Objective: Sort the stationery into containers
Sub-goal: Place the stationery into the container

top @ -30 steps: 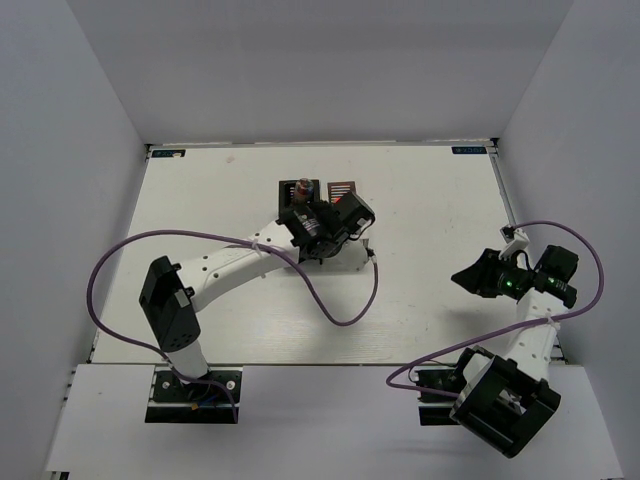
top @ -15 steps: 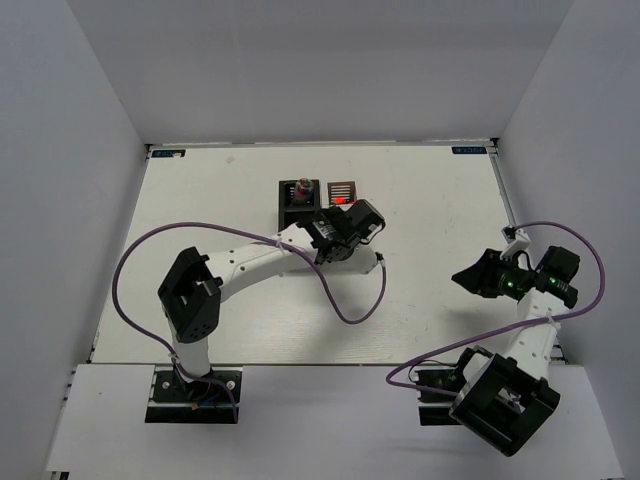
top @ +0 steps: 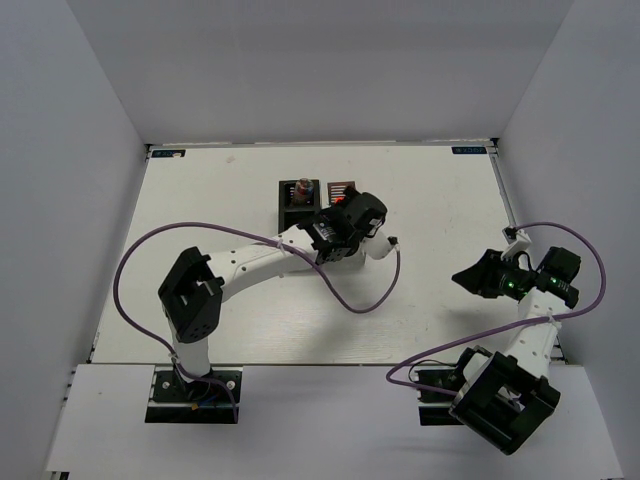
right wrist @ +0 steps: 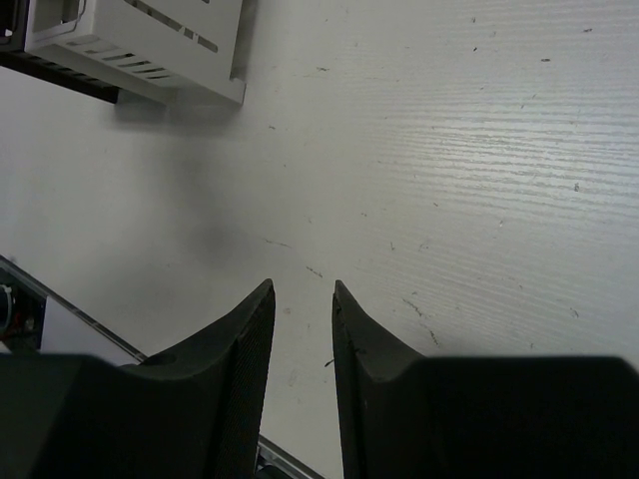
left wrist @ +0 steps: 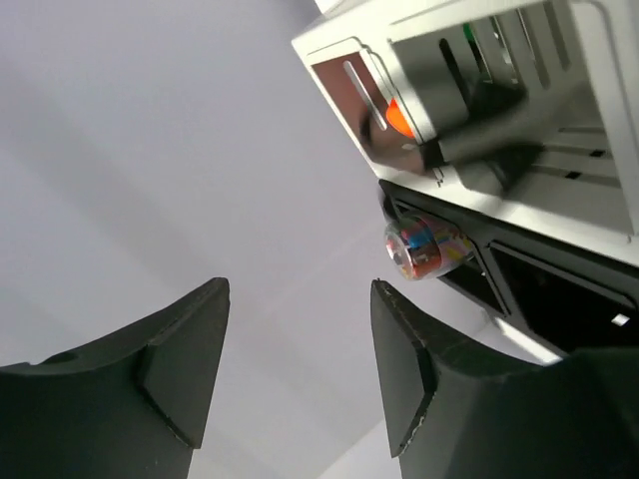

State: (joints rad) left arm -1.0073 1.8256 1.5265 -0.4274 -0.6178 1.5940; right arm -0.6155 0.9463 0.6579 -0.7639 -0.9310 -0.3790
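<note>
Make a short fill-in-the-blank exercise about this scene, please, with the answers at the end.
1. The left gripper has its jaws ___, with nothing between them.
2. The clear tube stands in the organiser whose colour is ___.
3. The scissors handle seen inside the white organiser is ___.
Answers: open; black; orange.

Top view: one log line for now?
left jaws: open, empty | at: white organiser | right jaws: open, empty | over: table
</note>
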